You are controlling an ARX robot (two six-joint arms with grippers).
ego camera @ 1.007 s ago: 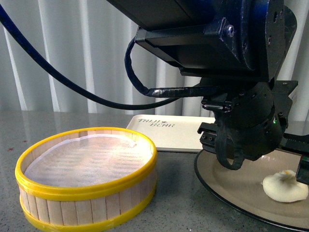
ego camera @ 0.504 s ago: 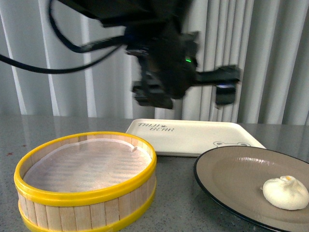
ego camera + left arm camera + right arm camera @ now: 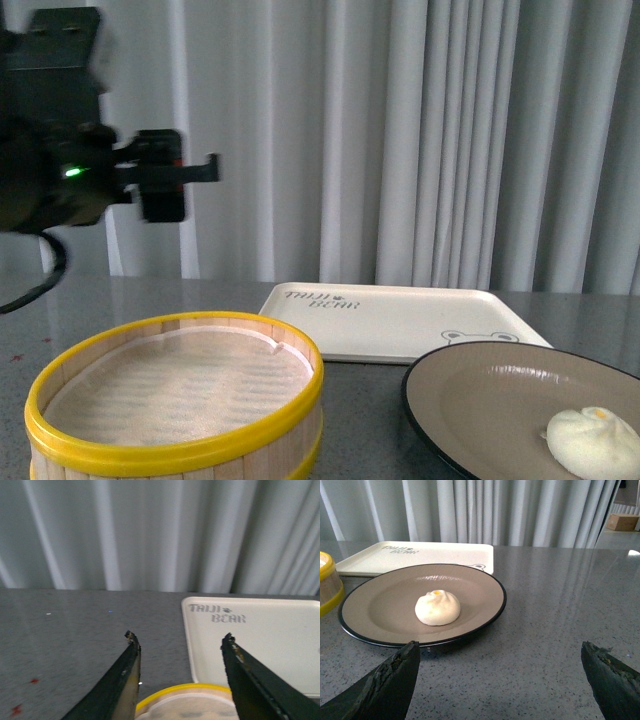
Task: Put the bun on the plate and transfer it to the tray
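The cream-white bun point(image 3: 592, 440) lies on the beige plate point(image 3: 480, 385) with the black rim, at the front right of the table. The cream tray point(image 3: 400, 320) with dark lettering lies behind the plate. My left gripper point(image 3: 185, 178) is open and empty, high at the far left above the table. In the left wrist view my left gripper point(image 3: 180, 637) hangs open over the table, between the tray's corner point(image 3: 260, 645) and bare tabletop. In the right wrist view my right gripper point(image 3: 500, 650) is open and empty, low in front of the plate point(image 3: 385, 610), with the bun point(image 3: 438, 607) and tray point(image 3: 420, 557) beyond.
A round wood-slat steamer basket point(image 3: 170, 400) with yellow rims stands at the front left, lined with white paper and holding nothing; it shows in the left wrist view point(image 3: 185, 702) and the right wrist view point(image 3: 327, 582). Pale curtains hang behind the grey table.
My left gripper has risen from just above the plate and swung far left and up, away from the bun. The bun stays on the plate.
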